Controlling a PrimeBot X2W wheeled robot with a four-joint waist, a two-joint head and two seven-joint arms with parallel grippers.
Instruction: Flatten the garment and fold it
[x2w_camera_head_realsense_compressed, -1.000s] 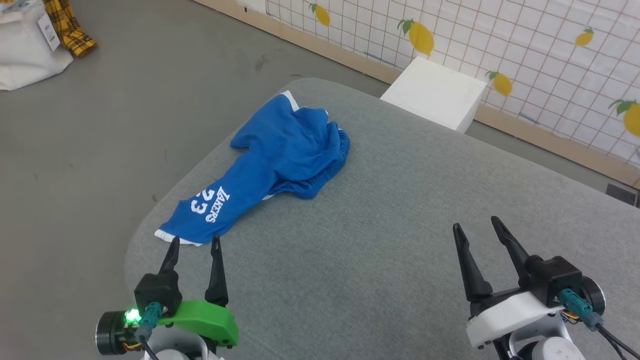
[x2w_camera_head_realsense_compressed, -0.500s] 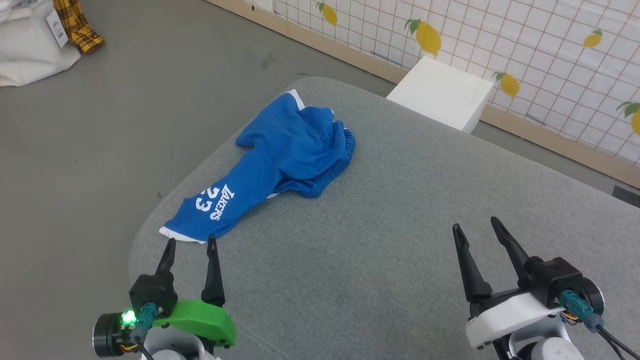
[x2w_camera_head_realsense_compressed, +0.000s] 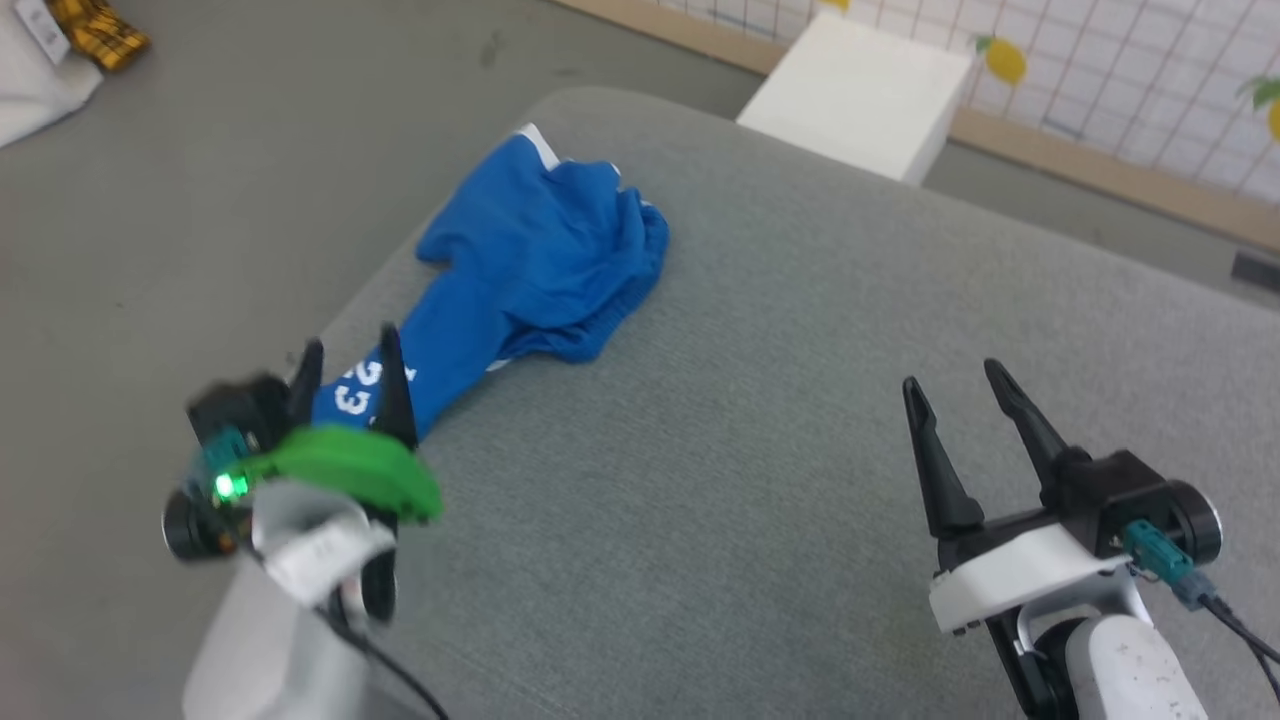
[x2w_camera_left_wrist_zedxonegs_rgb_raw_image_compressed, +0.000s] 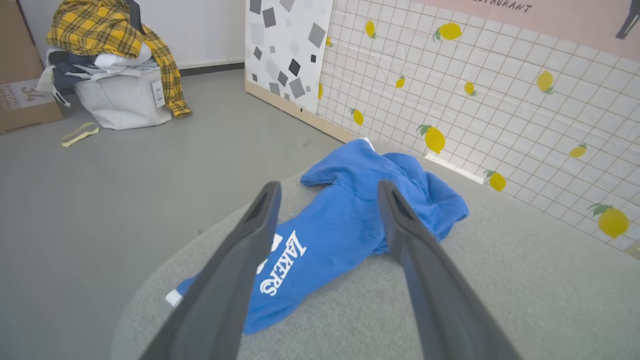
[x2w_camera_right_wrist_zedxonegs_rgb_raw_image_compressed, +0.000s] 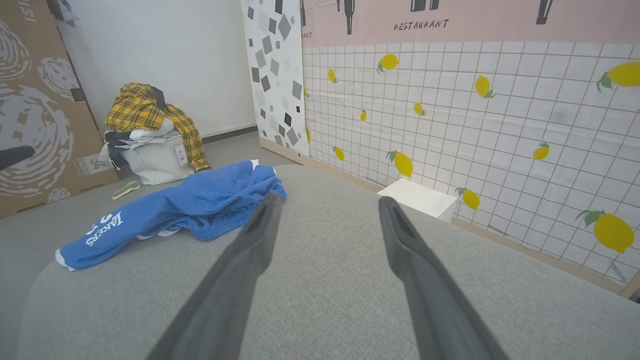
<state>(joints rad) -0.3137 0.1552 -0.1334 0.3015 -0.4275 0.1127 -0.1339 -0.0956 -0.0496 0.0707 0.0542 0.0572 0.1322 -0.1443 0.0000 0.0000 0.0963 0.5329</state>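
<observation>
The bright blue shorts (x2w_camera_head_realsense_compressed: 530, 260) lie crumpled at the left end of the grey table (x2w_camera_head_realsense_compressed: 760, 400), one leg with the white "Lakers 23" print (x2w_camera_left_wrist_zedxonegs_rgb_raw_image_compressed: 280, 267) stretched toward the near left corner, the waistband bunched at the far side. My left gripper (x2w_camera_head_realsense_compressed: 350, 365) is open above that printed leg's hem, holding nothing; its wrist view has the leg (x2w_camera_left_wrist_zedxonegs_rgb_raw_image_compressed: 330, 235) between its fingers. My right gripper (x2w_camera_head_realsense_compressed: 955, 385) stands open over bare table at the right, far from the shorts (x2w_camera_right_wrist_zedxonegs_rgb_raw_image_compressed: 190, 205).
A white box (x2w_camera_head_realsense_compressed: 860, 95) sits on the floor beyond the table's far edge, before the lemon-patterned wall (x2w_camera_left_wrist_zedxonegs_rgb_raw_image_compressed: 500, 90). A pile of clothes with a yellow plaid shirt (x2w_camera_left_wrist_zedxonegs_rgb_raw_image_compressed: 115, 45) sits on a white bag across the grey floor, beside cardboard (x2w_camera_right_wrist_zedxonegs_rgb_raw_image_compressed: 35, 110).
The head camera has tilted, shifting the whole picture. My left gripper has risen and moved forward over the shorts' printed leg end. The right gripper and the shorts stay where they were.
</observation>
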